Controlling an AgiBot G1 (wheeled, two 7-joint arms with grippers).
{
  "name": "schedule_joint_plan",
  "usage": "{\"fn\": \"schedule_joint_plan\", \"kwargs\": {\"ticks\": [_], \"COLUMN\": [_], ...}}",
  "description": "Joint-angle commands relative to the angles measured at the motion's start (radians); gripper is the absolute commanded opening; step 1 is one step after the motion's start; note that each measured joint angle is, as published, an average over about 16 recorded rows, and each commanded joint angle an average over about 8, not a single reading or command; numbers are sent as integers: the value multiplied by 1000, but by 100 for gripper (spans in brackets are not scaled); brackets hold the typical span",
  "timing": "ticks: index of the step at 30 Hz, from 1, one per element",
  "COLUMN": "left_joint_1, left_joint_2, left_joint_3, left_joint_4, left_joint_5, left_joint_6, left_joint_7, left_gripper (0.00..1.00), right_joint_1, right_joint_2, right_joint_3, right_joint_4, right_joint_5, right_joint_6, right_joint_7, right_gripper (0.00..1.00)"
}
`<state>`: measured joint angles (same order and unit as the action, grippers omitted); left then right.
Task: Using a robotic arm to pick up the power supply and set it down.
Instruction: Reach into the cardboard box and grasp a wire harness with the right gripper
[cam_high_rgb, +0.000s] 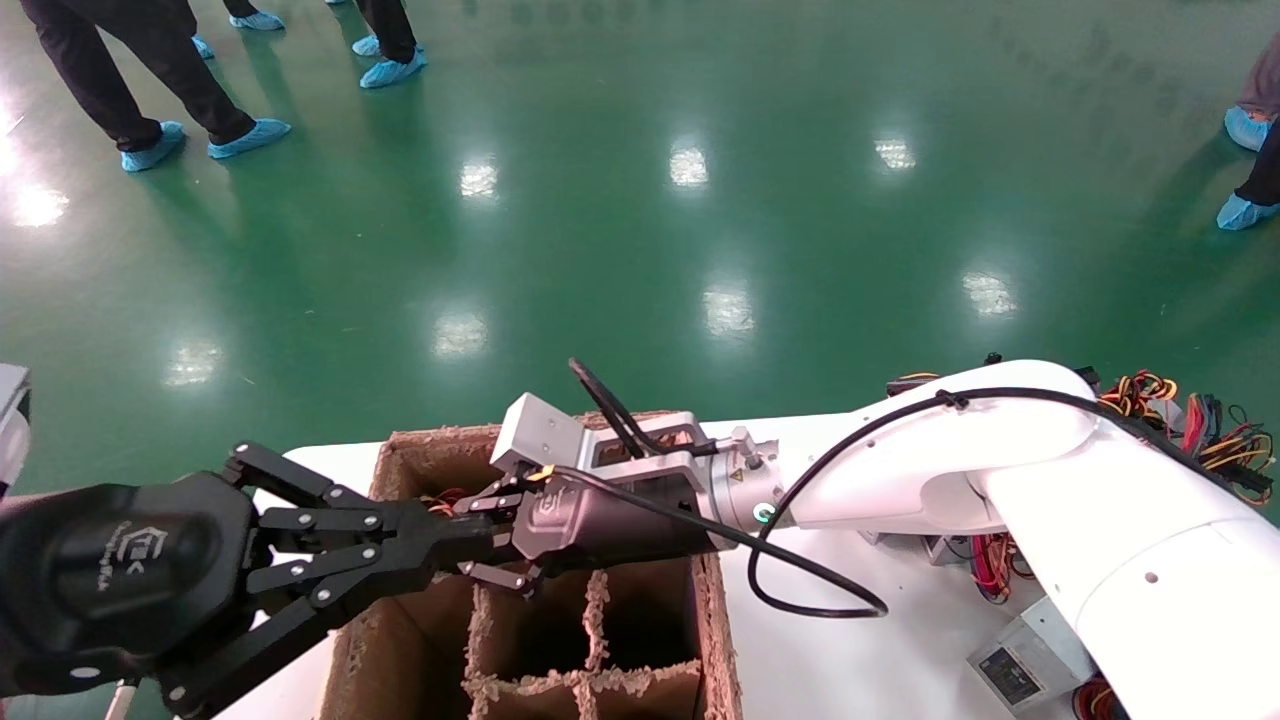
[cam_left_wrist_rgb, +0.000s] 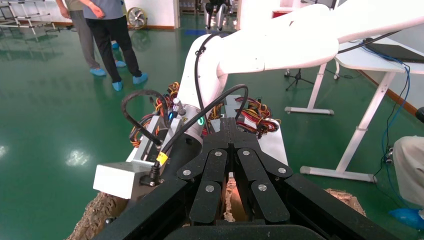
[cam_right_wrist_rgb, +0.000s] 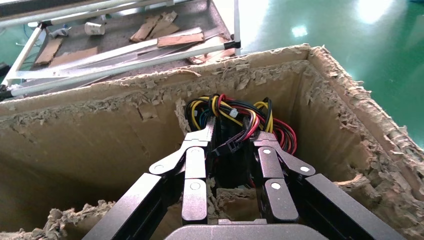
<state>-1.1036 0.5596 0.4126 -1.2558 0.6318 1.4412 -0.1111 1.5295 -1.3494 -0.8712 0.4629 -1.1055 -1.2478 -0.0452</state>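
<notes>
We reach our right hand into the far cell of the cardboard box, fingers pinching a power supply by its wire end. Our left hand hovers alongside, pressed together.

Glossy green floor reflected rows of ceiling lights. People in blue shoe covers stood at the edges. White-legged desk and floor fan sat further back.
</notes>
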Motion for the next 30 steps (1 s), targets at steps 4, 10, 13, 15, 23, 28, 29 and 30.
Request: {"fn": "schedule_joint_plan", "kwargs": {"ticks": [4, 10, 13, 15, 23, 28, 29, 30], "left_joint_1": [0, 0, 0, 0, 0, 0, 0, 0], "left_joint_2": [0, 0, 0, 0, 0, 0, 0, 0], "left_joint_3": [0, 0, 0, 0, 0, 0, 0, 0], "left_joint_4": [0, 0, 0, 0, 0, 0, 0, 0], "left_joint_5": [0, 0, 0, 0, 0, 0, 0, 0], "left_joint_6": [0, 0, 0, 0, 0, 0, 0, 0], "left_joint_7": [0, 0, 0, 0, 0, 0, 0, 0], "left_gripper": [0, 0, 0, 0, 0, 0, 0, 0], "right_joint_1": [-1, -3, -4, -3, -4, -3, -3, -2], "right_joint_2": [4, 8, 10, 11, 16, 15, 14, 13], "right_joint_3": [1, 10, 16, 21, 42, 36, 32, 26], "right_joint_4": [-14, -57, -81, -96, -152, -175, -177, -178], "right_joint_5": [39, 89, 113, 129, 188, 189, 185, 177], "right_joint_6": [-7, -40, -61, -75, -131, -145, -144, -142], "right_joint_7": [0, 15, 24, 29, 54, 56, 52, 47], "right_gripper": [0, 0, 0, 0, 0, 0, 0, 0]}}
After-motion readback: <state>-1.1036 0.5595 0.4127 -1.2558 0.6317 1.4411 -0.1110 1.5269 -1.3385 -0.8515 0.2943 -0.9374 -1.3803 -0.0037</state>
